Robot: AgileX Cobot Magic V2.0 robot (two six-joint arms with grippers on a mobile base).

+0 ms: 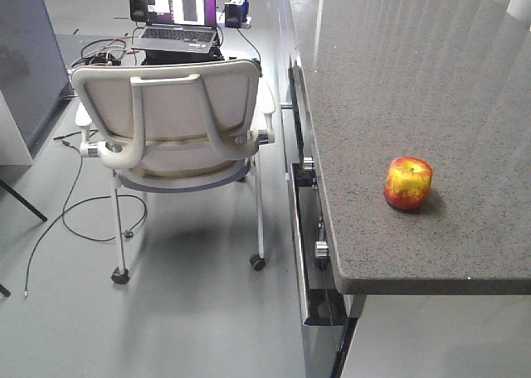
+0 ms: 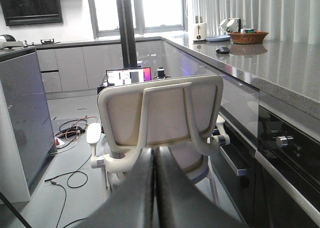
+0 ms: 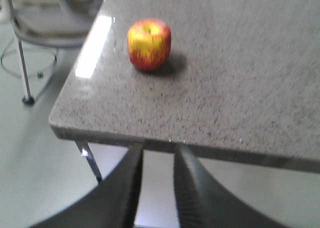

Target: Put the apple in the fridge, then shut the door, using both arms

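Note:
The apple (image 1: pixel 408 182), red with yellow patches, stands upright on the grey speckled countertop (image 1: pixel 415 79), near its front left corner. It also shows in the right wrist view (image 3: pixel 149 44). My right gripper (image 3: pixel 159 149) is open by a narrow gap and empty. It sits above and in front of the counter's front edge, short of the apple. My left gripper (image 2: pixel 154 151) is shut on nothing and points at the back of a white chair (image 2: pixel 160 113). A dark grey-blue panel (image 1: pixel 25 59) at the far left may be the fridge; I cannot tell. No grippers show in the front view.
The white wheeled chair (image 1: pixel 174 129) stands left of the counter. Behind it are a laptop (image 1: pixel 178 30) and loose cables (image 1: pixel 83 212) on the floor. Dark drawer fronts with knobs (image 1: pixel 309 229) run along the counter's left side. A basket (image 2: pixel 248 36) sits on the far counter.

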